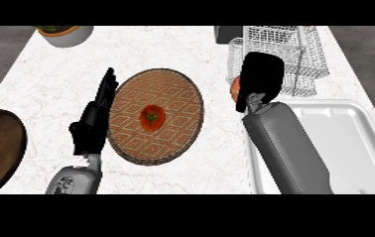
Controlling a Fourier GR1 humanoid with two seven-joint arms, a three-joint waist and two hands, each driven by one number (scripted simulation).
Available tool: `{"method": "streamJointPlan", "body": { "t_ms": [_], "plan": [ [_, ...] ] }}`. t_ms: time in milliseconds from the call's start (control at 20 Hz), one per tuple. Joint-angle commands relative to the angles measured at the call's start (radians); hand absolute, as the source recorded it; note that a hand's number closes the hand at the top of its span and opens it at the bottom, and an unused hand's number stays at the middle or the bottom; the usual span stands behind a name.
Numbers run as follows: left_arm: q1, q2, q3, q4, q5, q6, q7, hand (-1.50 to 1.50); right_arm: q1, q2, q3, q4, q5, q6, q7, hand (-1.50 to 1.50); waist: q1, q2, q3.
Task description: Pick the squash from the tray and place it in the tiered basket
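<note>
1. The white marbled counter (44,97) carries everything: a white plastic tray (344,132) at the near right, a white wire tiered basket (282,52) at the far right, and a round woven brown mat (155,116) in the middle with a small red tomato (151,117) on it.
2. The right hand (261,77) is up over the gap between tray and basket, its back toward me, just in front of the basket's near left corner.
3. An orange rounded squash (236,88) peeks out at the hand's left edge. It looks to be off the tray and carried, not yet in the basket.
4. The fingers are hidden behind the hand, so I cannot tell whether they are curled round the squash or apart.
5. To do this step well, I'd say the hand should travel farther and to the right until the squash is over a basket tier, clear the wire rim, then lower before letting go.
6. The left hand (92,119) rests left of the mat, fingers straight.
7. A grey bowl (66,34) sits far left.
</note>
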Motion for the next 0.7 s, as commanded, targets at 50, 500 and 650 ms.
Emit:
{"method": "streamJointPlan", "body": {
  "t_ms": [50, 500, 650],
  "plan": [
    [0.003, -0.001, -0.002, 0.004, 0.003, -0.01, -0.007, 0.0, -0.149, 0.024, 0.04, -0.229, -0.053, 0.183, 0.248, 1.5, 0.0, 0.002, 0.002],
    [0.057, -0.013, -0.019, -0.038, -0.014, -0.002, -0.029, 0.0, -0.359, 0.025, -0.11, -0.282, -0.087, 0.349, 0.322, 1.5, 0.014, 0.01, 0.003],
    [0.003, -0.006, 0.014, 0.01, 0.016, -0.023, -0.043, 0.0, -0.417, 0.025, -0.248, -0.263, -0.156, 0.245, 0.293, 1.5, 0.014, 0.014, 0.003]
  ]
}}
